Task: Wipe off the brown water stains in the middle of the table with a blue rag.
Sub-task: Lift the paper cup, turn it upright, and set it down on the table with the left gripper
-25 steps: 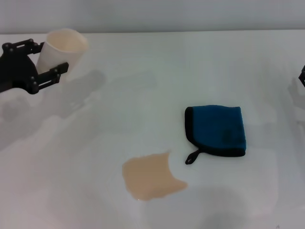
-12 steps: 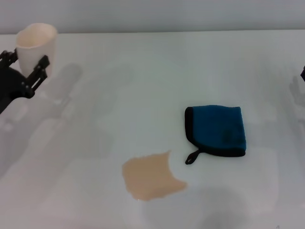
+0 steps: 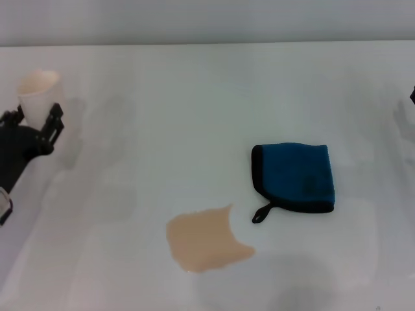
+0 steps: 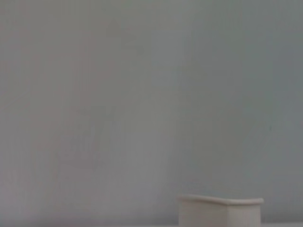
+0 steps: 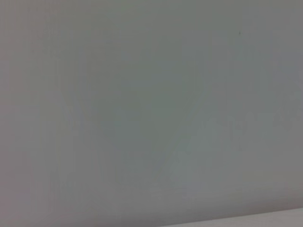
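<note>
Where the table (image 3: 194, 91) lies nearest the robot, the brown water stains (image 3: 204, 241) are seen as one flat tan puddle of irregular outline, spread on the white surface slightly left of the middle in the head view. Just beyond and to the right of it, the blue rag (image 3: 295, 176) is laid flat, folded, with black edging along its left and near sides. A small black loop at the rag's near left corner is pointed toward the puddle, yet a strip of bare table is left between the two, so they are apart. The rag is touched by neither arm.

Farther back, at the left edge of the head view, the left gripper (image 3: 32, 126) is closed around the lower part of a paper cup (image 3: 37, 92), which is held upright with its beige inside visible at the open mouth. The cup's rim is also caught in the left wrist view (image 4: 220, 200), against a plain grey wall. Of the right gripper (image 3: 412, 96) only a dark sliver is shown at the far right edge, well apart from the rag, and whether its fingers are apart or together cannot be told.
</note>
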Tool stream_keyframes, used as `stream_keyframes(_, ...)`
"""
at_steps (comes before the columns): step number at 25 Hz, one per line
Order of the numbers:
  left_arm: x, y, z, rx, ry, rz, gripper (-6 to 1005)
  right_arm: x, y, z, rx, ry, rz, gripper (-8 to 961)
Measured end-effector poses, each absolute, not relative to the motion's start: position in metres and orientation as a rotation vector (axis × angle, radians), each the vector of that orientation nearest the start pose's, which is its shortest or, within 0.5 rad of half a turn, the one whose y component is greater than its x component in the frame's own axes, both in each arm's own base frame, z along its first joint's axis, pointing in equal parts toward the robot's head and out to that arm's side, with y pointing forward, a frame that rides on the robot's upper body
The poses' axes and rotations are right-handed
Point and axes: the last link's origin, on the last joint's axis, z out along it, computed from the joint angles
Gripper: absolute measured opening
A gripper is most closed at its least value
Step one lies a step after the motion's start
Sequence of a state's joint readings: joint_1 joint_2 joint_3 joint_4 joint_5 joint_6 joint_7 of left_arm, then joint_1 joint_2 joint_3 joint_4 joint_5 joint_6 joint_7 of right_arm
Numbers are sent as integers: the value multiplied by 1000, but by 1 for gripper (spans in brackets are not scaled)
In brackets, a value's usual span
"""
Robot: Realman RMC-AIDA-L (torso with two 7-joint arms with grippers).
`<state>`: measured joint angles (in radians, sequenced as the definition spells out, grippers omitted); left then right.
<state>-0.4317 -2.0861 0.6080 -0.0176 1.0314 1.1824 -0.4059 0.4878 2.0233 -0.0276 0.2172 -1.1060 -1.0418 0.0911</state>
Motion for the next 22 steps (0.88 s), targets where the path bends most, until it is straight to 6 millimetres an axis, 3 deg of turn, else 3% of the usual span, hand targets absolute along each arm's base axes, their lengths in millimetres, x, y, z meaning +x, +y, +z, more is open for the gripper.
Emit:
stream_keyframes(7, -359, 307, -41, -1762, -785, -613, 595, 376, 325, -6, -1401, 821, 528, 841)
stream_keyframes(22, -359, 304, -46, -1800, -687, -522, 601, 374, 324, -11, -1399, 841, 538, 841)
